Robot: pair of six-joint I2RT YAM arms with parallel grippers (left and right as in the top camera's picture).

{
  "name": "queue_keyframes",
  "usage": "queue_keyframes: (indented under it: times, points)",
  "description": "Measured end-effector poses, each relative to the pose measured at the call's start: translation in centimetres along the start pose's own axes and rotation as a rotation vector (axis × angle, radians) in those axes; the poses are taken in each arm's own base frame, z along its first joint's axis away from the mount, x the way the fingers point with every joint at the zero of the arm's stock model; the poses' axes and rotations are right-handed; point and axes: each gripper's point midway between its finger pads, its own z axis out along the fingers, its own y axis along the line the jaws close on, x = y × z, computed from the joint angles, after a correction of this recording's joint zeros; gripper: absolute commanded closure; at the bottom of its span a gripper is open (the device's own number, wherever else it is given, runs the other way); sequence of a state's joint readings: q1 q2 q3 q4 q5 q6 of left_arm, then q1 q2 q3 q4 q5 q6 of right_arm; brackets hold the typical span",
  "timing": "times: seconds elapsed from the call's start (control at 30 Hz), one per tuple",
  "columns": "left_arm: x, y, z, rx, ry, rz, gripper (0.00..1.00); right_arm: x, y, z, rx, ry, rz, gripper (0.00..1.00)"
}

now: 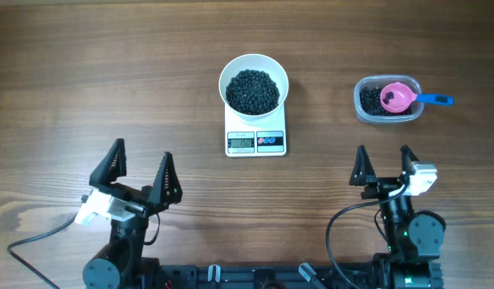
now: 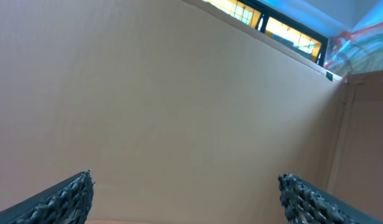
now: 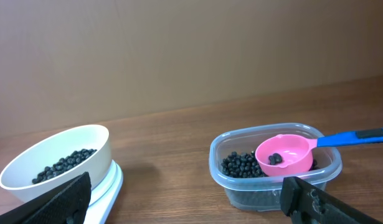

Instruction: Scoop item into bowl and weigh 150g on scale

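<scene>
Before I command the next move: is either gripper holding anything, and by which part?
Nothing is held. The left gripper and right gripper are both open and empty; the scoop lies in the tub.

Beans [image 1: 252, 90] in bowl [image 1: 255, 116] on scale [image 1: 235, 129], tub [image 1: 360, 102] right, scoop [image 1: 396, 98] seemingly inside

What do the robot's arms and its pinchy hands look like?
The left arm and right arm are black with round joints. The left gripper and right gripper each have two black, triangle-shaped fingers with bumpy insides. Each wrist carries a white box, and a thin black cable trails away.
</scene>
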State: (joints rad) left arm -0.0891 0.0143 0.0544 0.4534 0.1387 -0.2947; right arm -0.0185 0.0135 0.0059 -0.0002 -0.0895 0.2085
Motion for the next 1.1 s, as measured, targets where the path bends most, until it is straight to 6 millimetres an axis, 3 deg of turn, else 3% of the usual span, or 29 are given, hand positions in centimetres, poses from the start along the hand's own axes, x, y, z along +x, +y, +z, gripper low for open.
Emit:
queue_keyframes:
  times: [0.27, 0.47, 0.7, 1.1]
  points:
    - [2.9, 1.1, -0.3, -0.030, 0.078, -0.012, 0.00, 0.0, 0.0, 0.0, 0.000, 0.000, 0.000, 0.01]
    - [8.5, 3.1, -1.6, -0.122, 0.302, -0.045, 0.00, 0.0, 0.0, 0.0, 0.000, 0.000, 0.000, 0.00]
    - [13.2, 4.6, -3.9, -0.204, 0.506, -0.073, 0.00, 0.0, 0.0, 0.0, 0.000, 0.000, 0.000, 0.00]
    - [13.3, 4.7, -3.9, -0.210, 0.510, -0.073, 0.00, 0.0, 0.0, 0.0, 0.000, 0.000, 0.000, 0.00]
